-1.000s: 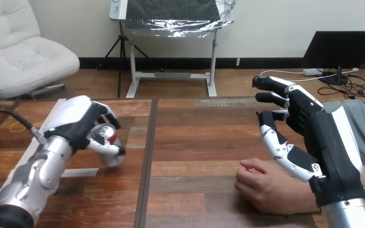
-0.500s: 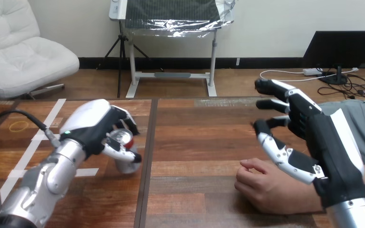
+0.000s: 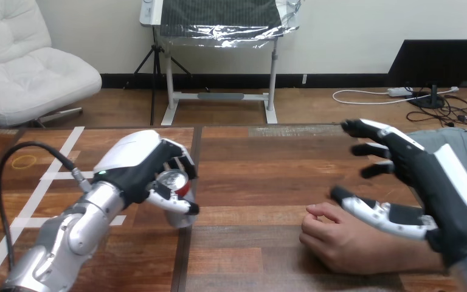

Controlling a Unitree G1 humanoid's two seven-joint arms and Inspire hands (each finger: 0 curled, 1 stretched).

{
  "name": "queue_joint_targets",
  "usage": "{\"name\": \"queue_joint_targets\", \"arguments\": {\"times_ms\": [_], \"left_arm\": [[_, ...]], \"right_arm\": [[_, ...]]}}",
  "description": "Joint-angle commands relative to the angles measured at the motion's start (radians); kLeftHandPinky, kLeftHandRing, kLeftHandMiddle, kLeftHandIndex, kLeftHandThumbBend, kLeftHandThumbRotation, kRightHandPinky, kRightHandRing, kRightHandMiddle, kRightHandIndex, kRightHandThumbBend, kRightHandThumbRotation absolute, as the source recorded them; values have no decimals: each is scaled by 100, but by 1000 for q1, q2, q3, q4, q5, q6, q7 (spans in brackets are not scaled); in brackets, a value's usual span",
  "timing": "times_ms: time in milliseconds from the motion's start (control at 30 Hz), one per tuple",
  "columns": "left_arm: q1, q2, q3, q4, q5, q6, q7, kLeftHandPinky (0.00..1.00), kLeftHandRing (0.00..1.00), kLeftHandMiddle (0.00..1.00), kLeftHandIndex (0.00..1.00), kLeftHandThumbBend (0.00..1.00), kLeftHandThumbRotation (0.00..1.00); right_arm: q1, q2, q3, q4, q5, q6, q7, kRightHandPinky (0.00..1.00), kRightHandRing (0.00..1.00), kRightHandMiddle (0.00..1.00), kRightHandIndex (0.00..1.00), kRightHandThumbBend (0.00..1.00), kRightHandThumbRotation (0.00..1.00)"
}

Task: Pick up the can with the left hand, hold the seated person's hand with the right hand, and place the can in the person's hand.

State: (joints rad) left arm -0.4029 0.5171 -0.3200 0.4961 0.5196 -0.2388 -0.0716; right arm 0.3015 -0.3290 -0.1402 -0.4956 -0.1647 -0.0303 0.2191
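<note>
A silver can with a red band [image 3: 179, 192] is wrapped by the curled fingers and thumb of my left hand [image 3: 138, 165], left of the table's middle seam and just above the wood. My right hand [image 3: 424, 182] hovers open at the right, fingers spread, thumb stretched out over the person's hand [image 3: 340, 238]. The person's hand rests on the table near the front edge, fingers loosely curled, knuckles up. I cannot tell whether my thumb touches it. A gap of bare table separates the can from the person's hand.
The wooden table [image 3: 255, 176] has a dark seam [image 3: 190, 201] running front to back beside the can. White tape lines [image 3: 48, 176] mark the left part. The person's forearm [image 3: 413, 258] lies along the front right edge.
My left hand has carried the can rightward, toward the seam. My right hand has shifted right and lowered, its thumb swinging out flatter over the person's hand, which stayed still.
</note>
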Motion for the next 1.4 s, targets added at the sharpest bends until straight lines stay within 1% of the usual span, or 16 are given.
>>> {"name": "queue_joint_targets", "arguments": {"times_ms": [0, 33, 100, 167, 267, 300, 367, 400, 467, 567, 667, 767, 933, 1000, 1067, 1367], "left_arm": [[-79, -17, 85, -254, -45, 29, -12, 34, 40, 47, 52, 59, 0], [-78, -19, 85, -260, -45, 33, -14, 34, 40, 47, 52, 59, 0], [-77, -25, 85, -269, -45, 35, -15, 34, 40, 47, 52, 58, 0], [-75, -27, 87, -274, -44, 37, -16, 34, 39, 47, 52, 58, 0], [-74, -30, 86, -278, -40, 38, -17, 33, 39, 47, 51, 58, 0], [-75, -32, 85, -278, -37, 37, -15, 33, 39, 47, 51, 58, 0], [-74, -34, 84, -280, -35, 38, -15, 33, 39, 47, 51, 58, 0], [-74, -36, 83, -283, -34, 39, -14, 33, 39, 47, 51, 58, 0], [-72, -38, 83, -288, -34, 42, -15, 33, 39, 47, 51, 58, 0], [-71, -43, 82, -296, -33, 46, -19, 33, 39, 47, 51, 57, 0], [-69, -47, 81, -301, -30, 48, -20, 33, 39, 47, 51, 57, 0], [-66, -49, 82, -306, -28, 46, -21, 34, 40, 48, 51, 57, 0], [-62, -56, 85, -311, -23, 49, -25, 34, 40, 48, 51, 57, 0], [-61, -58, 84, -313, -20, 51, -27, 34, 40, 48, 51, 56, 0], [-60, -60, 85, -316, -18, 51, -28, 34, 40, 48, 51, 56, 0], [-61, -68, 85, -314, -12, 48, -29, 34, 40, 48, 51, 57, 0]], "right_arm": [[-137, -171, -114, -36, -30, 36, 66, 67, 80, 86, 82, 73, 0], [-138, -190, -119, -32, -42, 37, 73, 67, 80, 85, 82, 75, 0], [-145, -252, -131, -23, -88, 53, 101, 66, 80, 85, 81, 77, 0], [-148, -272, -133, -22, -103, 63, 111, 66, 80, 85, 81, 79, 0], [-158, -321, -140, -3, -125, 71, 141, 66, 79, 84, 80, 83, 0], [-165, -346, -141, 9, -138, 76, 155, 66, 79, 84, 79, 84, 0], [-173, -371, -141, 21, -152, 85, 171, 65, 79, 84, 79, 86, 0], [-180, -395, -138, 34, -165, 97, 188, 65, 78, 84, 79, 86, 0], [-188, -421, -135, 46, -180, 111, 208, 65, 79, 84, 79, 87, 0], [-209, -488, -120, 80, -220, 133, 259, 65, 80, 84, 79, 89, 0], [-229, -531, -105, 105, -243, 149, 296, 67, 81, 85, 79, 89, 0], [-242, -551, -98, 124, -252, 147, 316, 69, 82, 85, 80, 90, 0], [-278, -597, -69, 168, -277, 165, 371, 73, 84, 86, 80, 90, 0], [-296, -617, -49, 191, -296, 174, 395, 75, 85, 86, 81, 91, 0], [-303, -622, -44, 197, -304, 178, 405, 76, 86, 87, 81, 91, 0], [-381, -663, 50, 291, -382, 201, 470, 82, 88, 89, 83, 89, 0]]}}
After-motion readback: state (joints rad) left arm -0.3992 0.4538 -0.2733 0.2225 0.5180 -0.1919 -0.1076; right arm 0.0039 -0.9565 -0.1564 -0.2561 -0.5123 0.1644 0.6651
